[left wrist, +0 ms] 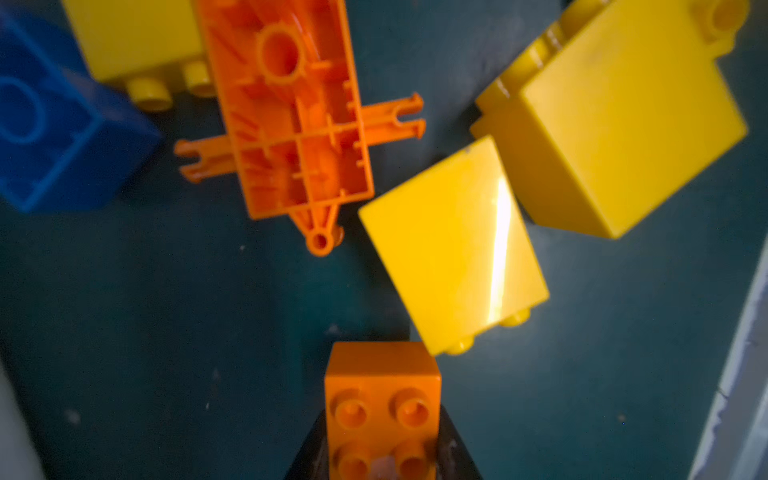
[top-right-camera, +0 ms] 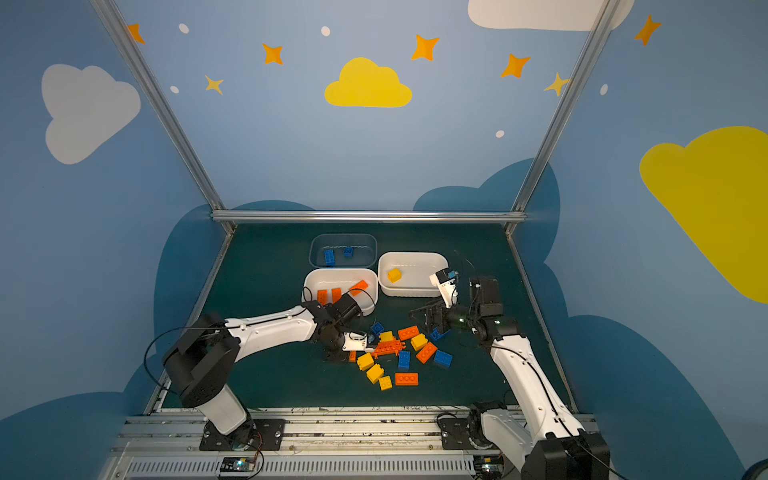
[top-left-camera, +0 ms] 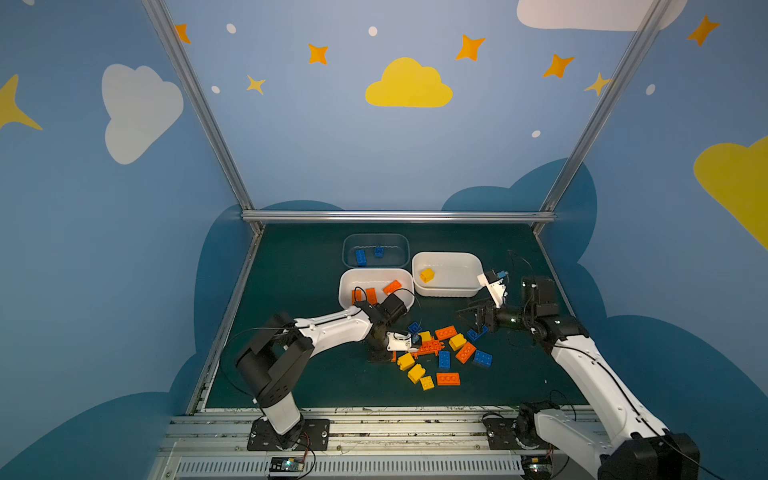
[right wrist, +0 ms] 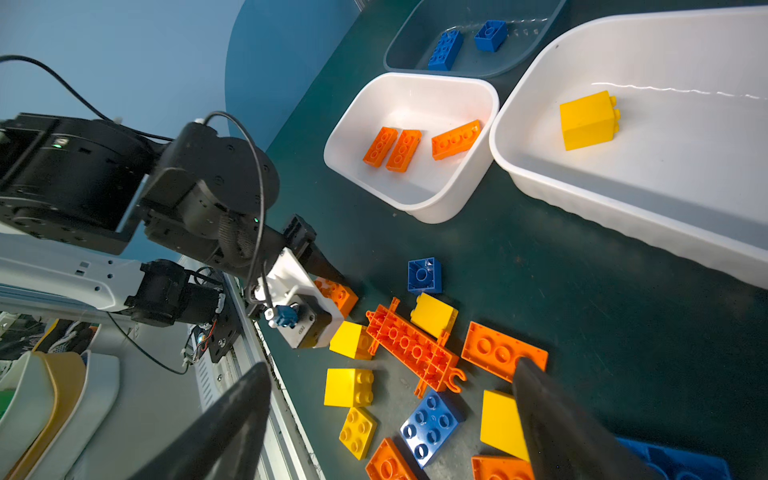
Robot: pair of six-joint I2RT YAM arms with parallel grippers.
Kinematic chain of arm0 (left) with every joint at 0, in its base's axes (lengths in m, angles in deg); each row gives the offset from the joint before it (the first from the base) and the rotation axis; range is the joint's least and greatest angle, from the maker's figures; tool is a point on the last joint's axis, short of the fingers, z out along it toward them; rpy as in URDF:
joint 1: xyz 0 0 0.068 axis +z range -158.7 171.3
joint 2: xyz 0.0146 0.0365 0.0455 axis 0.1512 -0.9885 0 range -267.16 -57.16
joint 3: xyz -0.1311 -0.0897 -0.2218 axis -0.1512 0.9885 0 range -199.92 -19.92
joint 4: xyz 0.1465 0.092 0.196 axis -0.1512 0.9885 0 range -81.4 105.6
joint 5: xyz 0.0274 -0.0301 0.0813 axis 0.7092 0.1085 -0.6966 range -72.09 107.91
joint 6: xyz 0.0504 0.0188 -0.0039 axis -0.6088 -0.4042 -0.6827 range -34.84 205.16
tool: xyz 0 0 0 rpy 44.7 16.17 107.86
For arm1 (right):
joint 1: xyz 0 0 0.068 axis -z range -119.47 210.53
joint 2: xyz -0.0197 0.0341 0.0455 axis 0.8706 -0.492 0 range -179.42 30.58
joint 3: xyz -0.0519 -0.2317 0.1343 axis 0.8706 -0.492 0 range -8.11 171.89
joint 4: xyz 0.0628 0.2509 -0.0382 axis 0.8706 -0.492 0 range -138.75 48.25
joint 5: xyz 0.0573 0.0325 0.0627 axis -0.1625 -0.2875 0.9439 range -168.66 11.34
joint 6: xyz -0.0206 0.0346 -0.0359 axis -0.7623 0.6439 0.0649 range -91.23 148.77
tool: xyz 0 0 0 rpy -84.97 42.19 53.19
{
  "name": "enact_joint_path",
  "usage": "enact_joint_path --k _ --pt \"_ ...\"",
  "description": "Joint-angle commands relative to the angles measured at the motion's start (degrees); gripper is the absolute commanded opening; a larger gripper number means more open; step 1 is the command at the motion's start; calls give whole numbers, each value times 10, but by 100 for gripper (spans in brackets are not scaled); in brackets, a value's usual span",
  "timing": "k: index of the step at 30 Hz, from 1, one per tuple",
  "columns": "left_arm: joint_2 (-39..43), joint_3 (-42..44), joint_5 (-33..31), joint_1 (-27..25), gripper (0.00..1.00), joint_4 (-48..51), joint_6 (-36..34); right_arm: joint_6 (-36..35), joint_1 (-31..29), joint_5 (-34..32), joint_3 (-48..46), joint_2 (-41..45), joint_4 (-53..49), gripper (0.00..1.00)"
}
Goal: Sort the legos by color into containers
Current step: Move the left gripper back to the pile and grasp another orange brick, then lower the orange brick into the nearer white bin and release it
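My left gripper is shut on a small orange brick, low over the green mat at the left edge of the pile of loose legos. The right wrist view also shows that brick between the dark fingers. An orange lattice piece lies just beside it. My right gripper hangs open above the right side of the pile with nothing between its fingers. Of the containers, the clear bluish tub holds two blue bricks, one white tub holds three orange bricks, and the other white tub holds one yellow brick.
Yellow, blue and orange bricks lie scattered close together on the mat in front of the tubs. A metal rail bounds the mat at the back, and slanted rails run along both sides. The arm bases stand on the front rail.
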Motion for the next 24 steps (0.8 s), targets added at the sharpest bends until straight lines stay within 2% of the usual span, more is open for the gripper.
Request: enact_joint_path --k 1,4,7,11,14,19,24 --pt "50 -44 13 20 30 41 82 4 2 -8 -4 9 11 90" --pt "77 -84 15 49 27 24 179 15 2 -4 -3 5 25 90" --pt "82 -108 8 89 27 -37 263 27 2 3 -3 1 42 90" --pt "15 -182 -35 128 25 -67 349 35 2 7 -2 -6 55 90" --pt "-58 -249 -60 133 25 -35 369 35 2 7 1 -6 54 90" --pt "-152 -312 -74 140 25 -12 412 33 2 4 -4 -5 56 90" --pt "-199 -324 -87 148 27 14 475 28 2 1 -4 -7 51 90"
